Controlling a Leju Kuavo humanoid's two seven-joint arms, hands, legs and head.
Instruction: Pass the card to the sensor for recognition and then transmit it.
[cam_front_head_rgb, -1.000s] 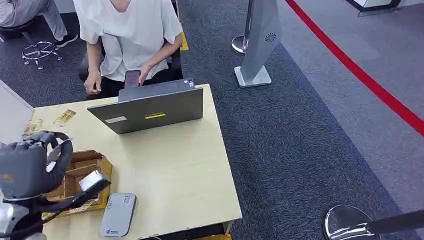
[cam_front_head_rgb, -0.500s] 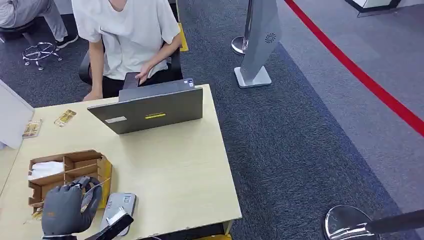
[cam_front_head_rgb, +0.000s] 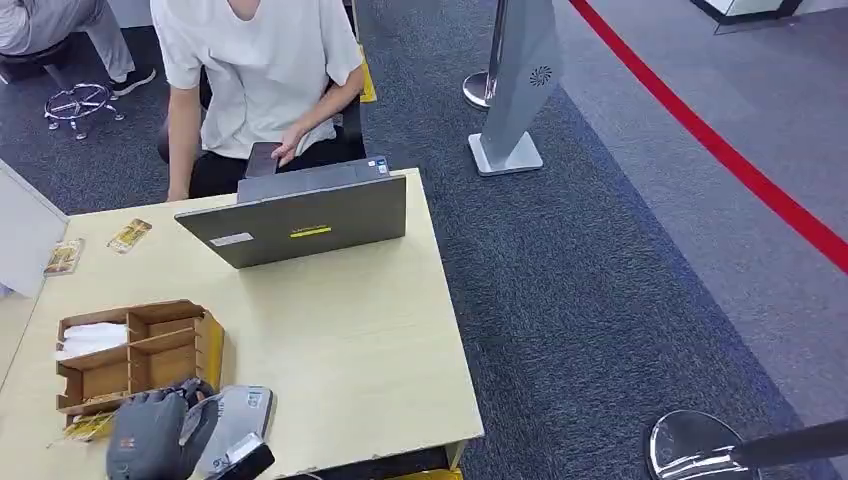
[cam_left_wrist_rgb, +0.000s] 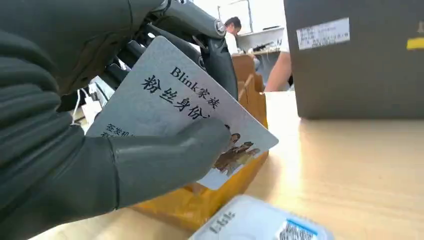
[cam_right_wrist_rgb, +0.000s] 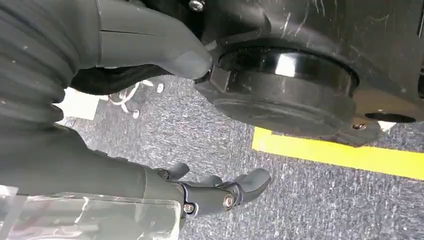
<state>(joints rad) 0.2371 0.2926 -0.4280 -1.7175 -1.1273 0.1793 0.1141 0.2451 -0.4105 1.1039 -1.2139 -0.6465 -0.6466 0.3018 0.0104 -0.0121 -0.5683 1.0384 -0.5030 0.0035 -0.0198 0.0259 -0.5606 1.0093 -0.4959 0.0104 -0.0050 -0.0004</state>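
Note:
My left hand (cam_front_head_rgb: 150, 440) is low at the table's near left edge, right beside the grey sensor pad (cam_front_head_rgb: 240, 420). In the left wrist view the left hand (cam_left_wrist_rgb: 75, 150) pinches a white card (cam_left_wrist_rgb: 175, 105) with printed characters between thumb and fingers, tilted just above the sensor pad (cam_left_wrist_rgb: 255, 225) and in front of the yellow-sided cardboard box (cam_left_wrist_rgb: 200, 200). My right hand (cam_right_wrist_rgb: 150, 185) hangs over the carpet, fingers spread and holding nothing.
A partitioned cardboard box (cam_front_head_rgb: 135, 350) stands left of the sensor pad. A grey laptop (cam_front_head_rgb: 300, 215) sits at the table's far side, with a person (cam_front_head_rgb: 255, 80) seated behind it. Two small packets (cam_front_head_rgb: 130, 235) lie at the far left. Carpet and a stanchion base (cam_front_head_rgb: 690, 445) lie to the right.
My left hand has come down from above the cardboard box toward the near table edge and now sits lower, beside the sensor pad. The person has shifted slightly.

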